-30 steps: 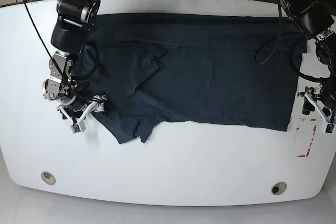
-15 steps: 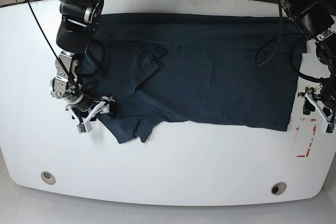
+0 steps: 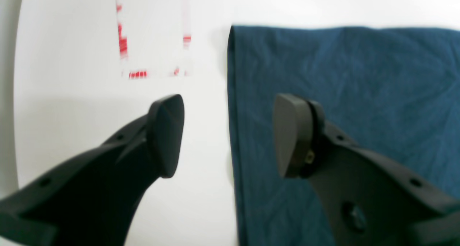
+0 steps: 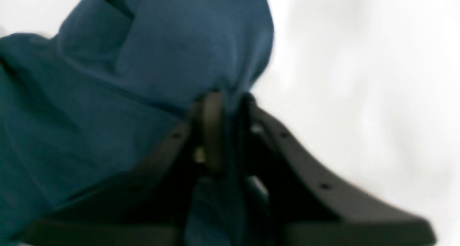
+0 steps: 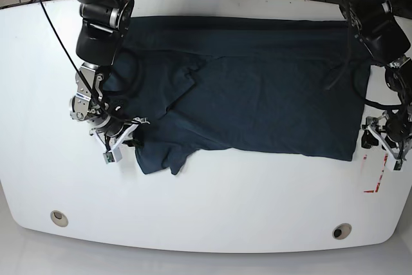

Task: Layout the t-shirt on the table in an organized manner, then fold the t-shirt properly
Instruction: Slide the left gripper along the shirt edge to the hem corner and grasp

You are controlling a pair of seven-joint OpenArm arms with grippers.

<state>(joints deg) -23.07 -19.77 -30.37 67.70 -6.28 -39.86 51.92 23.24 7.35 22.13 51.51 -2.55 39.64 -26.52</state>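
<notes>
So there's one t-shirt (image 5: 257,88) here, dark navy, spread flat on the white table (image 5: 212,204). In the base view its long axis runs side to side across the table, sitting toward the far half. The straight edge is at that view's right, and the sleeve end with the bunched, folded-over bits is at the view's left, so the shirt basically points left there. One sleeve flap lies folded across the body near the upper left, and another lumpy corner hangs out at the lower left edge.

Two arms, two grippers. The right gripper (image 5: 122,141) is down at that lower left corner of the shirt, and in its wrist view the two jaws are pinched together with blue cloth caught between them, fabric tenting up above the tips. That view is blurry, but the pinch on the cloth is pretty clear.

The left gripper (image 3: 228,134) is at the opposite end, hovering over the straight edge with its jaws spread apart and nothing between them. One finger sits over bare table, the other over the cloth, so the shirt's edge runs right up the gap.

Also on the table: one red rectangle mark (image 5: 376,175) just beside the shirt's right edge, and two round holes (image 5: 59,218) near the front edge, well apart.
</notes>
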